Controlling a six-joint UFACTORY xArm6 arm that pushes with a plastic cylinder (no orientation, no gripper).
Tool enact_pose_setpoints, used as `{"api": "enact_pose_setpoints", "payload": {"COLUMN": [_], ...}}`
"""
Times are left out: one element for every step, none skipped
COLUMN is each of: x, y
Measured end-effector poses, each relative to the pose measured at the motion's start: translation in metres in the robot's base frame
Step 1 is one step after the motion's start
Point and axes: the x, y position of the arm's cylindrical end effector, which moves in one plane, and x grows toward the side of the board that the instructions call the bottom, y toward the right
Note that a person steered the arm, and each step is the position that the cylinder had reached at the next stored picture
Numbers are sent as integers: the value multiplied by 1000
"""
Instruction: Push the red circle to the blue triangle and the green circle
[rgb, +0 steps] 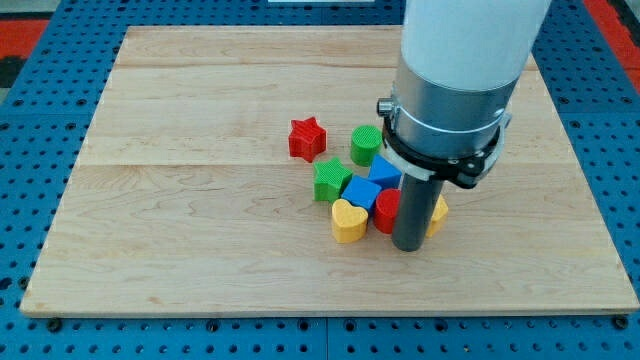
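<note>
Yellow heart (348, 221) fronts the cluster; my tip (408, 247) presses the red circle (386, 211) toward the green circle (366, 145); no jaws fitted.

On the board (200, 120) the red star (307, 138) lies left of the green circle (366, 145), the blue triangle (385, 170) just below that, the red circle (386, 211) lower still, touching my tip (408, 247) on its right

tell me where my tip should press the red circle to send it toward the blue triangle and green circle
Press its lower right edge. The red circle sits just left of my tip; the blue triangle and green circle lie above it, slightly left.
</note>
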Motion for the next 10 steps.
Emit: {"api": "enact_pose_setpoints", "payload": {"x": [-5,0,25,19,5,-16,3,1,-18,-25], "y": [32,36,24,-18,-14,-11,-15,-60,-71,-37]}}
